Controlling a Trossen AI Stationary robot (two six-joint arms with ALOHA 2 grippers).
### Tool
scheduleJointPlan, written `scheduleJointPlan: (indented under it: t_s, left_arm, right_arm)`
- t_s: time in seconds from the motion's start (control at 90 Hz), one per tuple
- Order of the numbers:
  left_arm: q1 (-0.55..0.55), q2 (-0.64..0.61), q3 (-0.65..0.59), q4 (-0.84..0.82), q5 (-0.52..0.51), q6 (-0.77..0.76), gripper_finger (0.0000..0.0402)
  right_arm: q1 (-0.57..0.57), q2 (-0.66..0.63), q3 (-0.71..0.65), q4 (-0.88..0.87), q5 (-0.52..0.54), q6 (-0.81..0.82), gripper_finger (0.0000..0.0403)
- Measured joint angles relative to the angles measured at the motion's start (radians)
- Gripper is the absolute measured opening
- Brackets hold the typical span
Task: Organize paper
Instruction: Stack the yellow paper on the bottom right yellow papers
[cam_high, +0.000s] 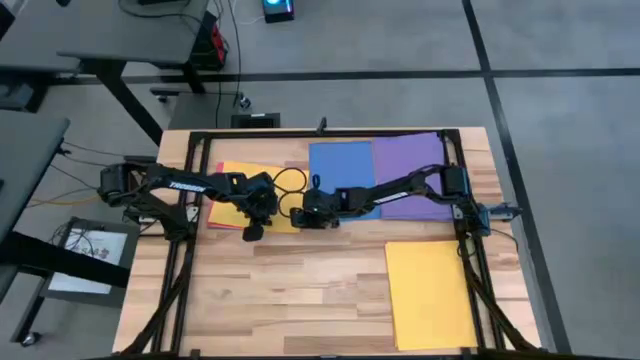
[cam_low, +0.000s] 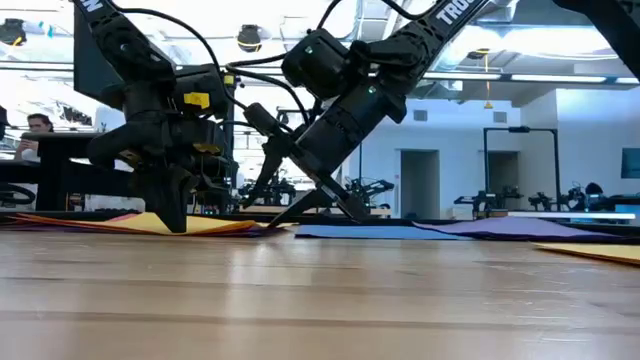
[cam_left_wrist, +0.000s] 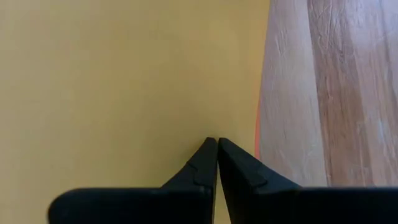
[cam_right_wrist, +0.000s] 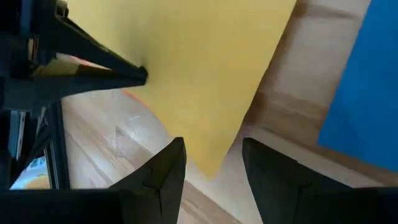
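Note:
A yellow sheet of paper (cam_high: 228, 213) lies at the table's left on a pink-red sheet (cam_high: 220, 168), and an orange edge (cam_left_wrist: 256, 134) shows beside it. My left gripper (cam_left_wrist: 217, 144) is shut, its tips down on this yellow sheet (cam_left_wrist: 124, 81). My right gripper (cam_right_wrist: 212, 144) is open and low at the table. The sheet's near right corner (cam_right_wrist: 211, 168) lies between its fingers. A blue sheet (cam_high: 340, 165) and a purple sheet (cam_high: 410, 162) lie flat at the far side. A second yellow sheet (cam_high: 430, 295) lies near right. My left gripper presses its shut fingertips (cam_left_wrist: 208, 152) down on the yellow sheet's top face, close to the sheet's edge (cam_left_wrist: 264, 74). The fingers come from above, pointing down. The sheet lies flat under them on the sheet below. My right gripper stands around the yellow sheet's corner; whether it touches it, I cannot tell.
Bare wood (cam_high: 300, 290) spreads across the table's near middle. A black frame (cam_high: 320, 133) runs along the far edge and down both sides. Black cables (cam_high: 290, 182) loop over the yellow sheet's far right part. A person (cam_low: 38, 125) sits far behind the table.

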Motion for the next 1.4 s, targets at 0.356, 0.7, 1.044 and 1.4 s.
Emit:
scheduleJointPlan:
  t_s: [0.356,0.7,1.044,1.4]
  left_arm:
    - [0.000,0.000,0.003,-0.005,-0.002,-0.006,0.0001]
    - [0.000,0.000,0.003,-0.005,-0.001,-0.019,0.0001]
    - [0.000,0.000,0.004,-0.005,0.000,-0.019,0.0001]
    - [0.000,0.000,0.004,-0.005,0.000,-0.022,0.0001]
  right_arm:
    - [0.000,0.043,0.001,0.063,-0.021,0.024,0.0152]
    - [-0.002,0.040,0.002,0.058,-0.012,0.003,0.0152]
    - [-0.001,0.030,-0.001,0.070,0.000,-0.031,0.0152]
    - [0.002,0.027,0.117,-0.151,0.017,-0.104,0.0152]
